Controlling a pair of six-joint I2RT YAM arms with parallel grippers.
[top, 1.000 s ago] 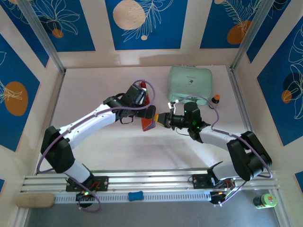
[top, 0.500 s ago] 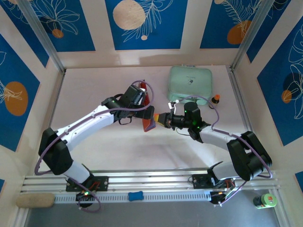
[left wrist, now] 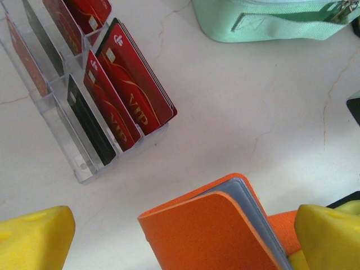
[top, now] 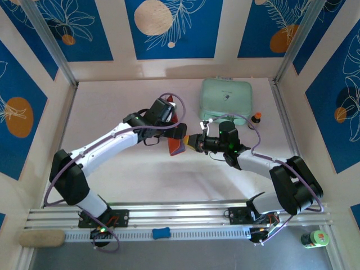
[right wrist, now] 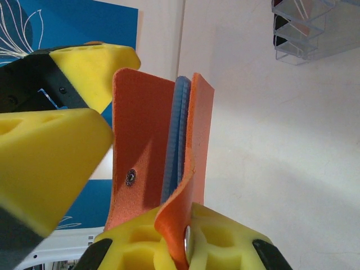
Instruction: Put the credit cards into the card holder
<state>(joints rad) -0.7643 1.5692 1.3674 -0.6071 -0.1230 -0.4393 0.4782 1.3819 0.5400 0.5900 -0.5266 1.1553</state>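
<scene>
My right gripper (right wrist: 188, 239) is shut on the strap of the orange card holder (right wrist: 149, 140) and holds it upright and slightly spread, so its grey-blue inner pockets show. My left gripper (left wrist: 180, 242) stands open around the card holder (left wrist: 216, 228), one yellow finger (left wrist: 34, 239) on each side and apart from it. Seen from above, the two grippers (top: 181, 136) (top: 192, 142) meet at the card holder (top: 176, 147) mid-table. The credit cards, red (left wrist: 135, 84) and black (left wrist: 90, 121), stand in a clear plastic rack (left wrist: 76, 152) beyond.
A mint-green case (top: 226, 97) lies at the back right, close behind the right gripper. A small orange-capped bottle (top: 256, 117) stands to its right. A green can (top: 314, 238), a blue piece (top: 161, 232) and a beige pad (top: 42, 238) sit by the front rail.
The left wrist has shifted slightly to the right, closer around the card holder. The right gripper keeps the same hold.
</scene>
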